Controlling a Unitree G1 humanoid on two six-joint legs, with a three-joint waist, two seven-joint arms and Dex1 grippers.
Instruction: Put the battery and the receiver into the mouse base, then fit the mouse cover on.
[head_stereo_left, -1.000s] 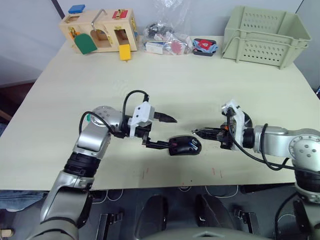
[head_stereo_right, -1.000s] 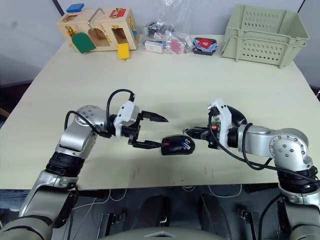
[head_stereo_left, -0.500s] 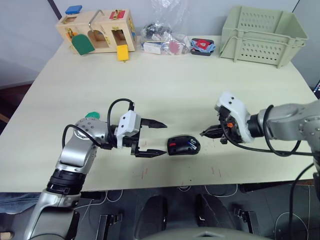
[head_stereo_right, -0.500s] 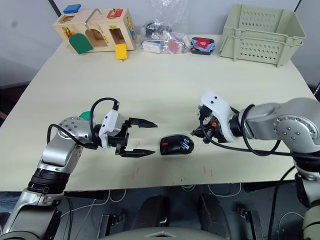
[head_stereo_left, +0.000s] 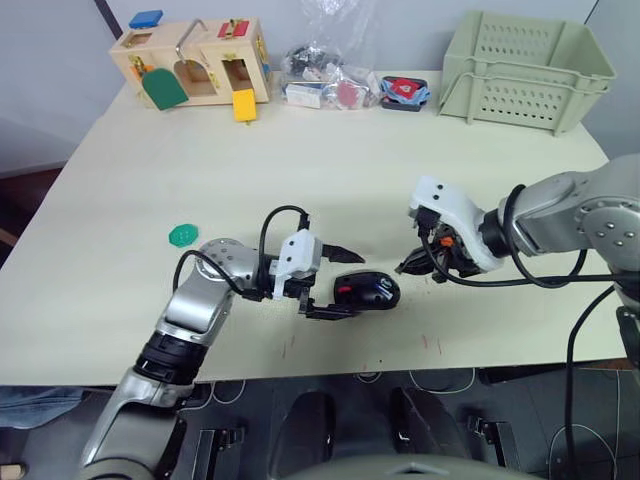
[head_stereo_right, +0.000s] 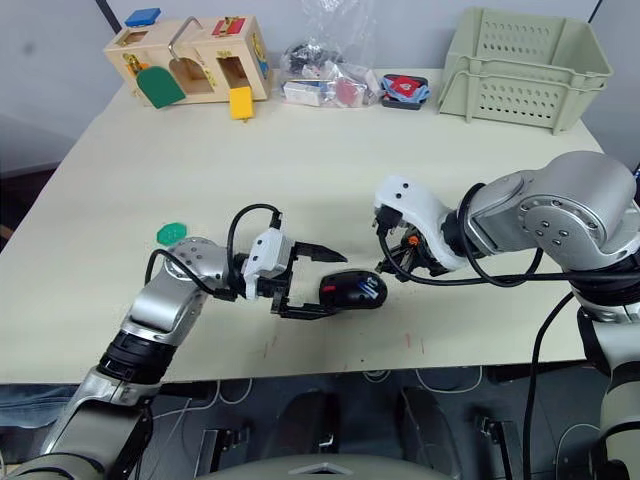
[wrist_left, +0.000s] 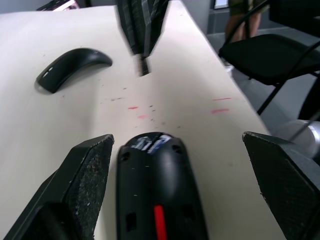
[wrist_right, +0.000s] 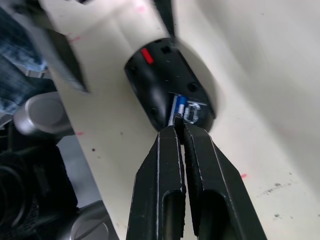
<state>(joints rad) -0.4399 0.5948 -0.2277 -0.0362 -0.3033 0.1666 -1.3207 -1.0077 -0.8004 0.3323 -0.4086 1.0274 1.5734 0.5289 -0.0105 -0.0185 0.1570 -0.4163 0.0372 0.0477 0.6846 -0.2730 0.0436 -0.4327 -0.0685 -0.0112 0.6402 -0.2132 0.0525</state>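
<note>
**Open pincer straddles the mouse base**

The left gripper (head_stereo_left: 338, 282) stands spread wide, its two black, rough-grained wedge fingers (wrist_left: 75, 200) on either side of the mouse base (head_stereo_left: 367, 290) with a gap showing on each side. The mouse base is a black oval body lying near the front edge of the pale, speckled table (head_stereo_left: 330, 160), with a red patch and a blue-and-white bit in its exposed inside that may be the battery (wrist_right: 180, 106), though the view is too blurred to be sure. The right gripper (wrist_right: 179, 131), its long smooth fingers pressed together, points at the base's far end. The mouse cover (wrist_left: 70, 65), a thin glossy black curved shell, lies apart on the table. A flat green hexagonal piece (head_stereo_left: 182, 235) rests off to the left.
</note>
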